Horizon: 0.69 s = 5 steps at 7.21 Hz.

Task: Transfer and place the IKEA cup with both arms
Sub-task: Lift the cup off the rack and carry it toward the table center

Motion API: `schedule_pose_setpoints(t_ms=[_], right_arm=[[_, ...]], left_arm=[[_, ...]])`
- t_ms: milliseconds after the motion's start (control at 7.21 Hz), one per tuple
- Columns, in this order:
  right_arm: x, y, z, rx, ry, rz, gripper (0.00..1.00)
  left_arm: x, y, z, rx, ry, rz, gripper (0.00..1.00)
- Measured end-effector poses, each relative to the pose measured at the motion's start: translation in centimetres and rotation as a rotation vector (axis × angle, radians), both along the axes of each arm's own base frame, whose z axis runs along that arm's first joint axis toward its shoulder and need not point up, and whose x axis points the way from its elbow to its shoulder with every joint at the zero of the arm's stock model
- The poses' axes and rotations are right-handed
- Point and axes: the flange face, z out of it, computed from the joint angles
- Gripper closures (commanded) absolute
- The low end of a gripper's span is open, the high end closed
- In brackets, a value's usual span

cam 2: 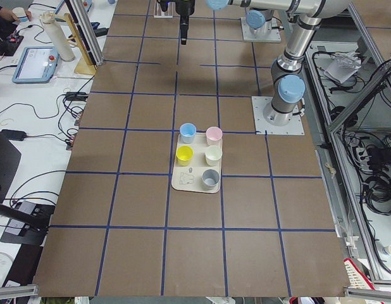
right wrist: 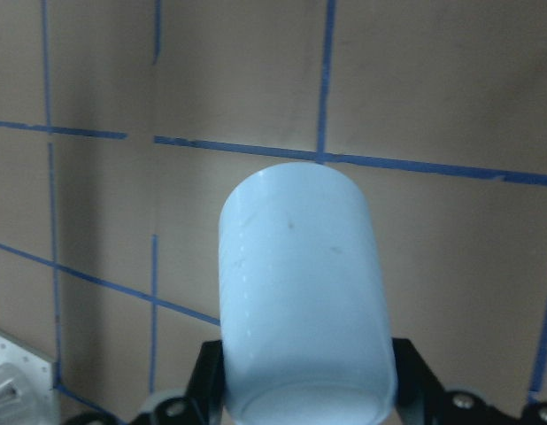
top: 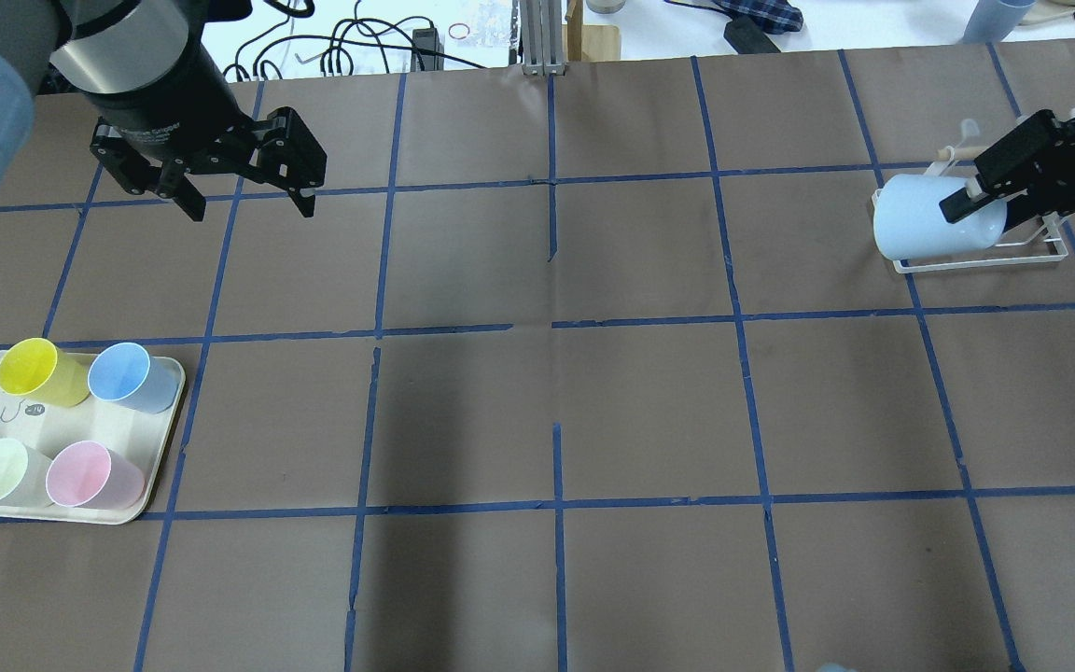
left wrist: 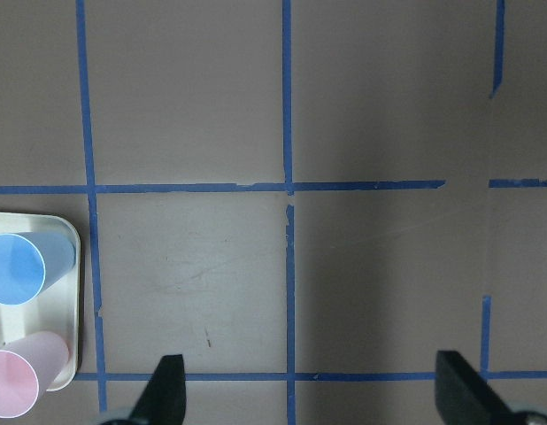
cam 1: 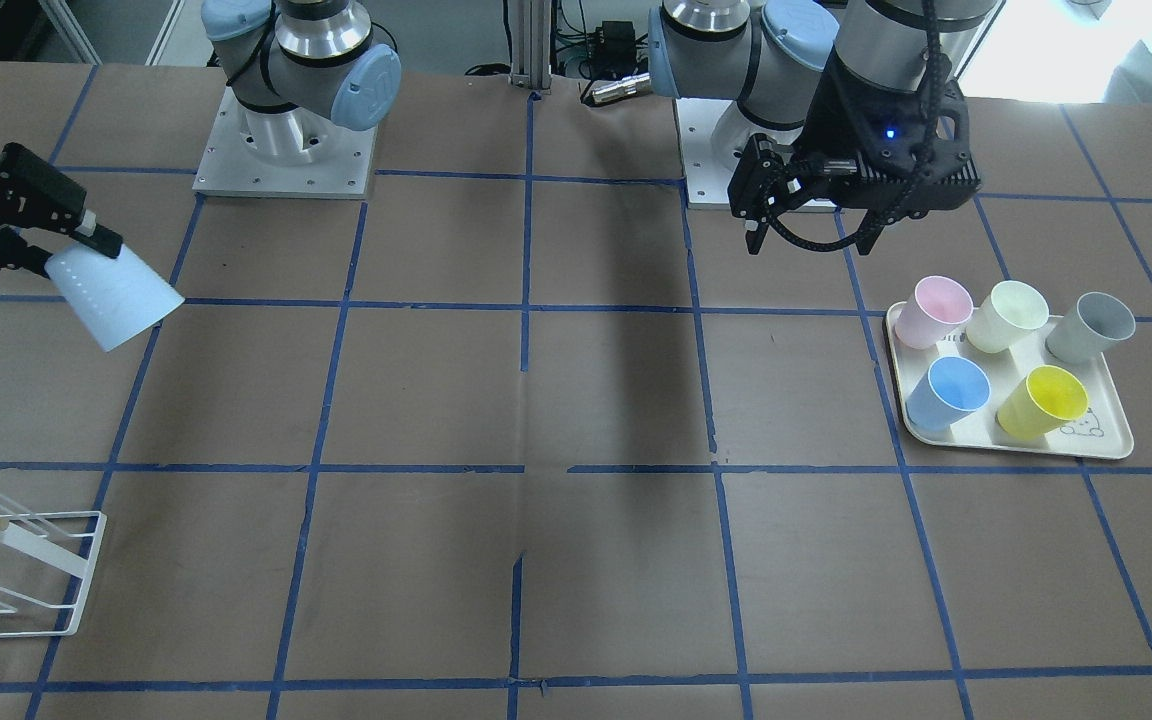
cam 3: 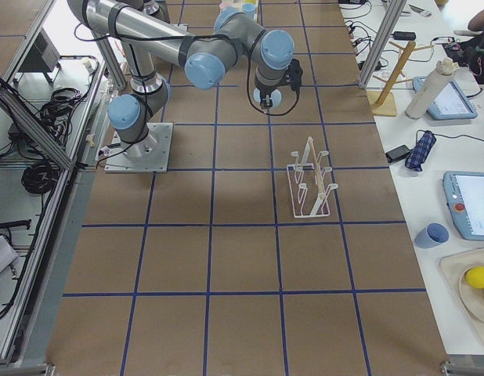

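Observation:
My right gripper (cam 1: 48, 262) is shut on the IKEA cup (cam 1: 116, 297), a pale light-blue tapered cup. It holds the cup in the air, tipped on its side, over the table on my right. In the overhead view the cup (top: 928, 224) overlaps the white wire rack (top: 976, 259), with the gripper (top: 974, 200) at its base end. The right wrist view shows the cup (right wrist: 300, 292) between the fingers, rim pointing away. My left gripper (cam 1: 811, 238) is open and empty, hovering above the table near the tray; it also shows in the overhead view (top: 250, 207) and its wrist view (left wrist: 313, 394).
A beige tray (cam 1: 1101, 445) holds pink (cam 1: 939, 308), pale green (cam 1: 1008, 314), grey (cam 1: 1091, 326), deeper blue (cam 1: 951, 390) and yellow (cam 1: 1041, 398) cups. The wire rack (cam 1: 11, 570) stands on the table on my right. Brown paper with blue tape lines covers the table.

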Motion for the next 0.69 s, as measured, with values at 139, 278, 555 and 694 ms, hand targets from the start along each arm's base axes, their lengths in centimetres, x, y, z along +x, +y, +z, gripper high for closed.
schedule_pose_setpoints(t_ms=[139,278,555,694], right_arm=[[2.7,0.3,0.3,0.021,-0.11,-0.006,0.66],[6.1,0.4,0.7,0.038,-0.214,-0.002,0.67],[12.1,0.6,1.7,0.072,-0.442,-0.046,0.7],[14.7,1.2,2.1,0.102,-0.521,-0.059,0.7]], left_arm=[[0.0,0.2,0.0,0.001,0.0,0.0,0.0],[-0.2,0.2,-0.5,0.012,0.026,0.001,0.0],[-0.2,-0.3,-1.1,0.031,0.149,0.021,0.0],[0.0,-0.7,-1.5,0.043,0.215,0.035,0.0]])
